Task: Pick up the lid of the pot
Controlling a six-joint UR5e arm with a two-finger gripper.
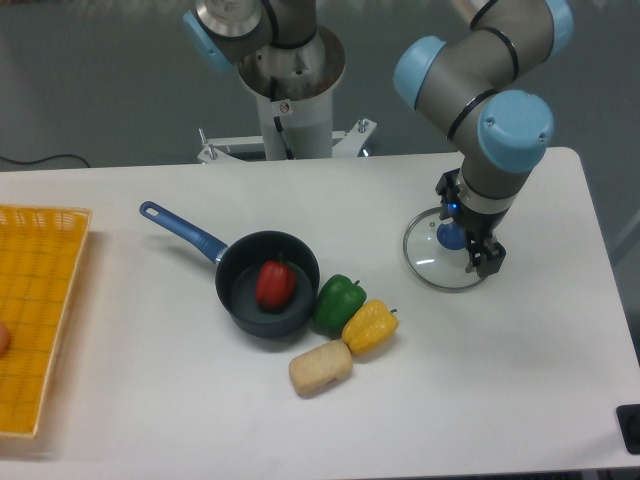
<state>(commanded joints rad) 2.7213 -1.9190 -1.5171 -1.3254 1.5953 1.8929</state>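
Above the right part of the table, the gripper [468, 226] points down with its two fingers spread apart. Under and slightly left of it lies the round glass pot lid [432, 266], flat on the white table. The lid's blue knob [451, 236] shows near the fingers, with no visible grip on it. One finger is over the lid's back edge, the other over its right side. The gripper hides part of the lid's right side, and its exact height above the lid cannot be told.
A black pan [232, 310] with a blue handle holds a red pepper [275, 285]. Beside it are a green pepper [339, 303], a yellow pepper [369, 327] and a tan block [320, 368]. An orange basket [45, 375] stands at the left edge.
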